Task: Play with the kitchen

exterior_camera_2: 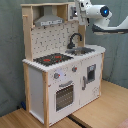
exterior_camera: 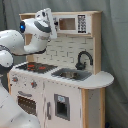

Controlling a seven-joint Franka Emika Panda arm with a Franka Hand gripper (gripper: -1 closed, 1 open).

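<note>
White and light-wood kitchen (exterior_camera: 75, 95) (exterior_camera_2: 60, 85), black faucet (exterior_camera: 84, 59) (exterior_camera_2: 75, 40), red-ringed black hob (exterior_camera: 36, 66) (exterior_camera_2: 52, 59)

The kitchen (exterior_camera: 65, 75) (exterior_camera_2: 60, 65) is a tall white and light-wood toy standing upright. It has a black tap, a sink, a black hob with red rings, and a shut oven door.

Light wooden surface (exterior_camera_2: 105, 107) down there in the second exterior view, and the kitchen (exterior_camera_2: 60, 75) stands right on it.
</note>
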